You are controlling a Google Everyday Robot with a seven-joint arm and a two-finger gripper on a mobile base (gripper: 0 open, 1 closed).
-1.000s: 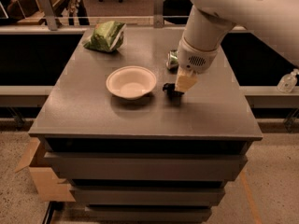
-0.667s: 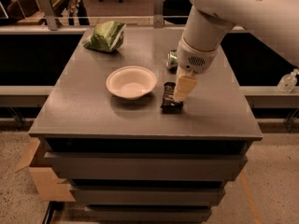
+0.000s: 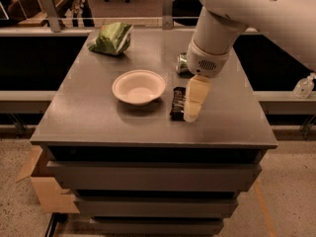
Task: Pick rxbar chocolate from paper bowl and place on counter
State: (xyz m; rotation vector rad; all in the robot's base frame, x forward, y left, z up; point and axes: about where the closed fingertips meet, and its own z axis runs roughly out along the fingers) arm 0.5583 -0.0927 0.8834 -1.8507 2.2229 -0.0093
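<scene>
The end effector [image 3: 192, 113] hangs from the thick white arm [image 3: 232, 19] and points down on the right half of the grey surface [image 3: 98, 117], with its pale tip very low over the top or touching it; I cannot tell which. Whether the end effector is spread or pressed together I also cannot tell, because from this view it shows only as one cream-coloured block. The rxbar chocolate [image 3: 177, 102] lies flat on the surface just beside the end effector, on its left side, with the long side running away from the camera; it is outside the paper bowl. If the bar's right edge touches the end effector is not clear. The paper bowl [image 3: 139, 87] stands upright a little to the left of the bar, close to it but apart, and nothing is seen inside it. Behind the end effector, a green can [image 3: 181, 63] is partly hidden by the arm. A green chip bag [image 3: 111, 38] lies at the far left corner of the surface, well apart from the bowl. Below the top are grey drawers [image 3: 153, 177], and a cardboard box [image 3: 37, 181] stands on the floor at the left.
</scene>
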